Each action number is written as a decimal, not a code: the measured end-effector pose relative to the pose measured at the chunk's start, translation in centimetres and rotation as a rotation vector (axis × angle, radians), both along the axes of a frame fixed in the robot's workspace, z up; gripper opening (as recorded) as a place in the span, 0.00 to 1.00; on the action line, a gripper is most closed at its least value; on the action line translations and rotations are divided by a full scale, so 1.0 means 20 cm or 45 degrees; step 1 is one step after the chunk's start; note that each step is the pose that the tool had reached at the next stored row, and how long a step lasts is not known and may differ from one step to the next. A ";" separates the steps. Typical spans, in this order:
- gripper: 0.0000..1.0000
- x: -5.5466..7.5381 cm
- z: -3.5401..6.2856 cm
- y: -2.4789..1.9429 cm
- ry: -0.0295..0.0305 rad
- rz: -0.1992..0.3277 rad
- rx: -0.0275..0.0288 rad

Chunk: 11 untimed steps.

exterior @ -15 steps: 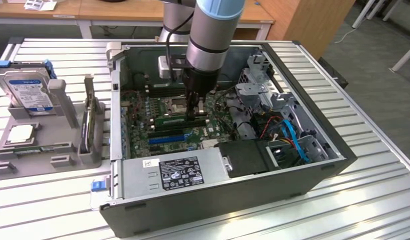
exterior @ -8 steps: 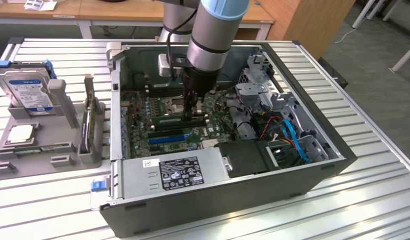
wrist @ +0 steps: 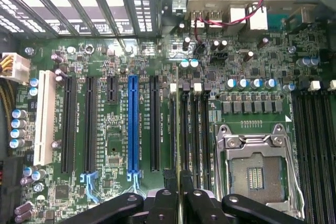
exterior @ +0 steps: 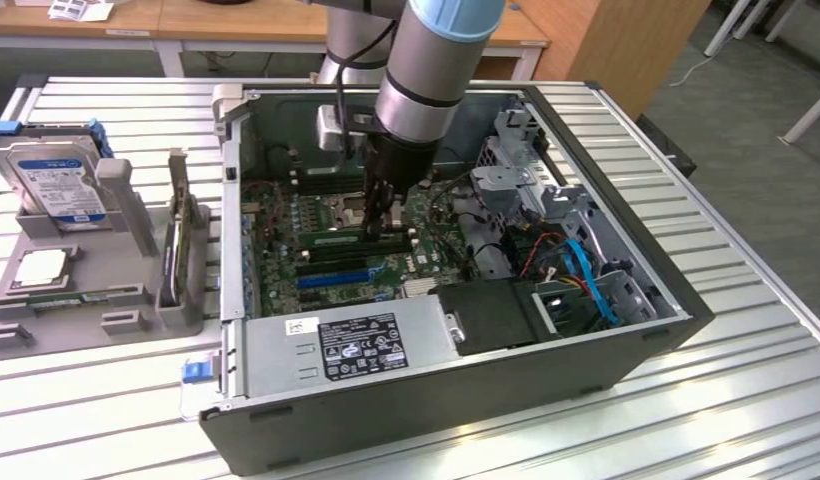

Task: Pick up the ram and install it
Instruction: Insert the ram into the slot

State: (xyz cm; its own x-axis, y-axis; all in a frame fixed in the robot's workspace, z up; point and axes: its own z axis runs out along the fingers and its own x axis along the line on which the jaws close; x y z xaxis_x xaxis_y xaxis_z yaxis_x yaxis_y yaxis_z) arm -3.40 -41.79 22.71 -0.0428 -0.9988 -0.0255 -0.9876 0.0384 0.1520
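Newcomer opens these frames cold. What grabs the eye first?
The big arm reaching into the open computer case at the exterior view's centre, its end effector closed on the ram, a green stick over the motherboard. Next, the hard drive in the grey fixture at that view's left, and the wrist view's bright blue slot.

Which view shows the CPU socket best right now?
The wrist view: the CPU socket lies face-on and nearly whole, its metal frame and contact field plain. The exterior view shows it at a slant, close beside the gripper.
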 end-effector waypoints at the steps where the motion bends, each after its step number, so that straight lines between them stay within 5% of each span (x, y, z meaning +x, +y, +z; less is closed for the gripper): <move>1: 0.14 0.00 0.000 0.000 0.0001 0.000 0.0000; 11: 0.14 0.05 -0.001 0.000 0.0002 0.000 0.0012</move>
State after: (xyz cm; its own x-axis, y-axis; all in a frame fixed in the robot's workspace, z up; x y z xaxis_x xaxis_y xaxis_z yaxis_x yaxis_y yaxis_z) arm -2.35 -41.79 22.69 -0.0428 -0.9987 -0.0264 -0.9876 0.0383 0.1522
